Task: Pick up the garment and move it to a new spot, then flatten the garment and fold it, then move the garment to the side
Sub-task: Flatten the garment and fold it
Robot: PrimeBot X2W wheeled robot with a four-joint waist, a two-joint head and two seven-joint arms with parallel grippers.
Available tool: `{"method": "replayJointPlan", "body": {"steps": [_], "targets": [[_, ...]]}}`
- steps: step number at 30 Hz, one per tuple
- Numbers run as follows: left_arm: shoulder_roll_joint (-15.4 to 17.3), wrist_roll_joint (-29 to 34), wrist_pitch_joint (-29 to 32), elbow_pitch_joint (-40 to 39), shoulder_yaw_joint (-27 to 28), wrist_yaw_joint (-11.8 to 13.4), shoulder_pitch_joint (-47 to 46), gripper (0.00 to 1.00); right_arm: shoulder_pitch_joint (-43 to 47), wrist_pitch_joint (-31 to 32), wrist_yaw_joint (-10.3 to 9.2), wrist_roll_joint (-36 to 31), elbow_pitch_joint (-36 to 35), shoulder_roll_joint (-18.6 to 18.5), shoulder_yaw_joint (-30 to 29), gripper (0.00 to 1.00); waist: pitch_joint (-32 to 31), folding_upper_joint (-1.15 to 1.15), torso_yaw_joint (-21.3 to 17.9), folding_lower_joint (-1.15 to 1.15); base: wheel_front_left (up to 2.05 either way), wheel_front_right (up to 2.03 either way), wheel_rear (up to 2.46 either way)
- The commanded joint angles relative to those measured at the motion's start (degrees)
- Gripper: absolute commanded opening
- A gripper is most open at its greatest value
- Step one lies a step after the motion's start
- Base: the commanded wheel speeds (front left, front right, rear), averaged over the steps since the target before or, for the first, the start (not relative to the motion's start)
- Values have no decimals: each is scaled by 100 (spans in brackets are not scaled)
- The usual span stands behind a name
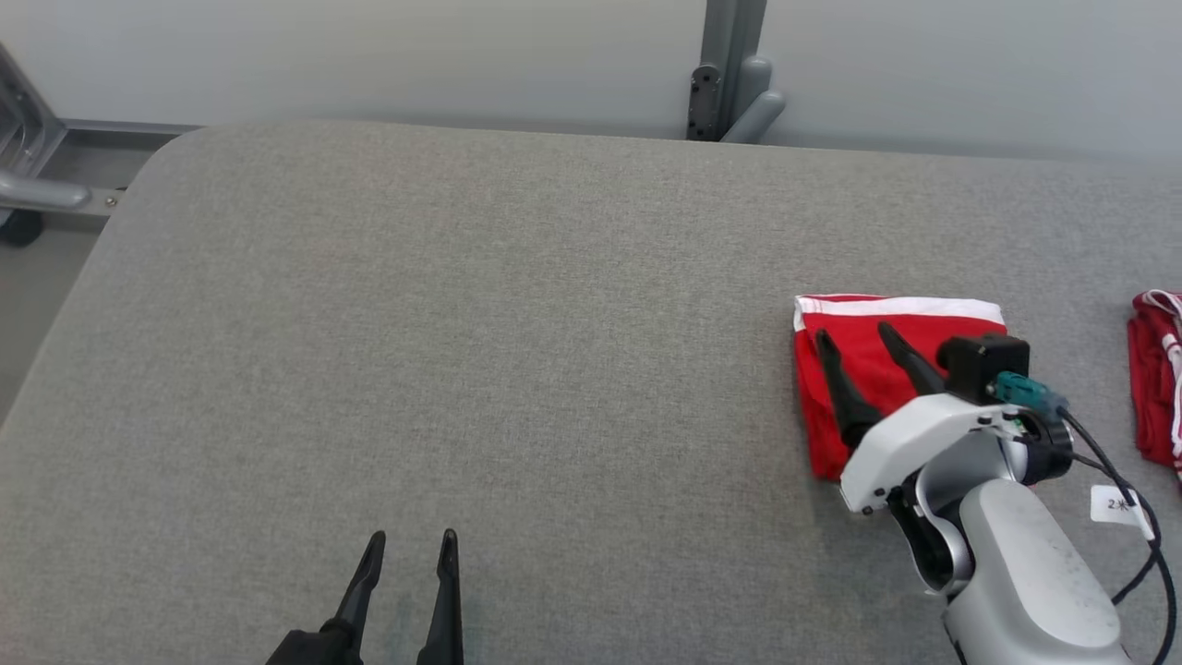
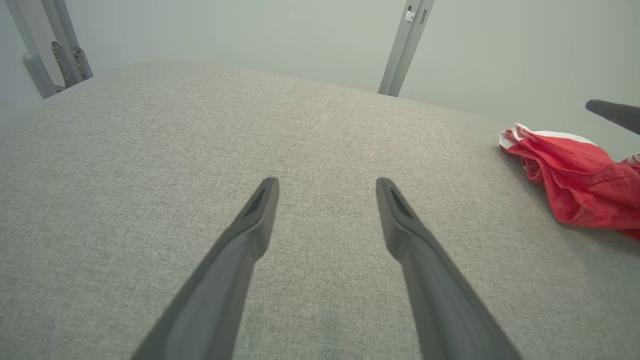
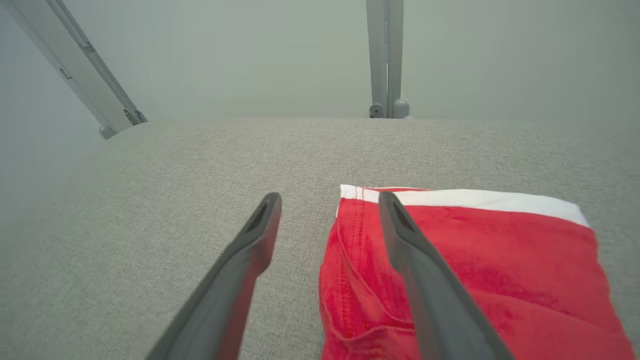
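Red garment (image 1: 942, 323) is lying folded under your right gripper (image 1: 854, 334), fingers wide and empty (left gripper (image 1: 413, 538) likewise); you're probably finishing the sideways placement, next gripping it to adjust it.

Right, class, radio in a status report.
Left gripper open, right gripper open over folded red garment. Flat on table, right side. Other red cloth further right, apart.

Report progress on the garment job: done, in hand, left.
Done: the red garment lies folded flat at the right of the grey table. In hand: nothing; the right tool hangs open over it, and the left tool is open over the table. Left: probably one more grip with the right tool to adjust it, then pulling the right arm away.
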Motion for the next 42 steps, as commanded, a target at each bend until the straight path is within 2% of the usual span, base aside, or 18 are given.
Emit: {"method": "replayJointPlan", "body": {"steps": [1, 5, 9, 10, 11, 12, 13, 21, 29, 34, 37, 42], "targets": [[4, -51, -14, -30, 38, 27, 65, 100, 128, -40, -3, 65, -163, -97, -10, 100, -128, 0, -187, 0, 0, 0, 0], [5, -14, -13, -85, 84, 6, 198, 100, 593, -206, -3, -106, -858, -419, -184, 100, -250, 0, -423, 0, 0, 0, 0], [5, -58, -13, -129, 85, 52, 186, 100, 1037, -360, -2, -281, -1224, -561, -577, 100, -293, 0, -582, 0, 0, 0, 0], [5, -65, -13, -141, 71, 61, 168, 100, 1134, -360, -3, -371, -1243, -622, -607, 91, -279, 0, -613, 0, 0, 0, 0], [5, -74, -13, -154, 52, 62, 144, 100, 1200, -357, -3, -411, -1231, -648, -625, 44, -254, 0, -642, 0, 0, 0, 0], [5, -83, -13, -163, 27, 62, 119, 100, 1234, -376, -3, -400, -1200, -628, -654, 16, -224, 0, -665, 0, 0, 0, 0], [4, -90, -13, -171, 3, 62, 94, 100, 1260, -381, -2, -409, -1142, -635, -649, 0, -189, 0, -681, 0, 0, 0, 0], [5, -70, -13, -159, -85, 19, -85, 100, 903, -716, -3, -616, -508, -619, -738, 0, 120, 0, -623, 0, 0, 0, 0], [5, 74, -13, -80, -19, -80, -276, 100, 11, -1170, -3, -1019, 653, -552, -534, 0, 383, 0, -433, 0, 0, 0, 0], [5, 59, -13, -39, -31, -82, -307, 100, -89, -1378, -3, -1118, 1299, -481, -448, 0, 337, 0, -236, 0, 0, 0, 0], [5, 7, -13, -38, -34, -32, -232, 100, 52, -1419, -4, -1103, 1394, -435, -382, 0, 284, 0, -157, 0, 0, 0, 0], [5, 4, -13, -36, -50, -19, -158, 100, 435, -1417, -4, -1097, 950, -275, -240, 0, 233, 0, -83, 0, 0, 0, 0]]}}
